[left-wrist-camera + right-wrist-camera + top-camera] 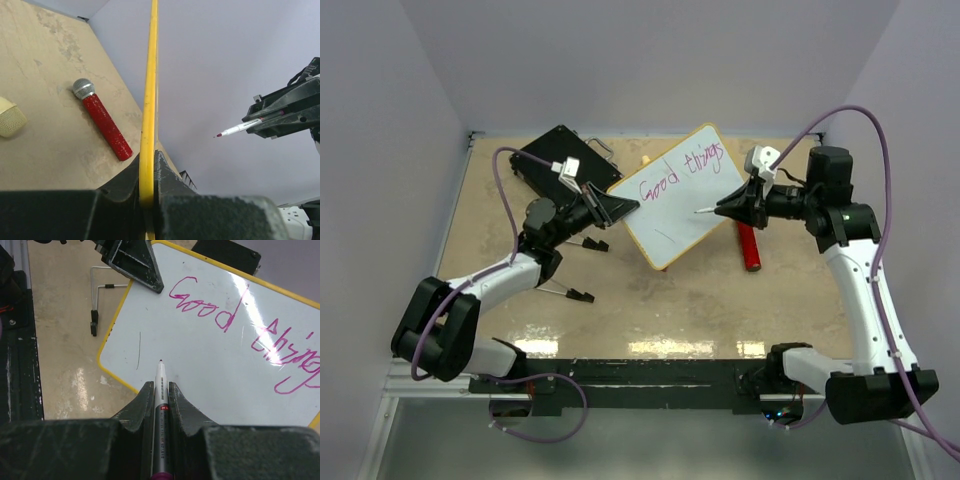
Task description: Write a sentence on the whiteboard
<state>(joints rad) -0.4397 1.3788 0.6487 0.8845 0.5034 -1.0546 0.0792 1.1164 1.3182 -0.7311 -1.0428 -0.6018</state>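
The whiteboard [672, 205], white with a yellow frame, is held tilted above the table, and my left gripper [623, 207] is shut on its left edge. In the left wrist view the yellow frame [149, 95] runs edge-on between the left gripper [149, 162] jaws. The sentence [680, 172] reads "Good things" in magenta [240, 325]. My right gripper [724, 208] is shut on a marker [161, 390] with a grey and white barrel. The marker's tip [219, 135] points at the board's lower blank part and stands off its face.
A red microphone [748, 247] lies on the table under the board's right side. A black case [552, 165] sits at the back left. Wire stands [575, 243] lie by the left arm. A cream rounded object [9, 117] lies left of the microphone [102, 120]. A thin dark stroke [138, 350] marks the board.
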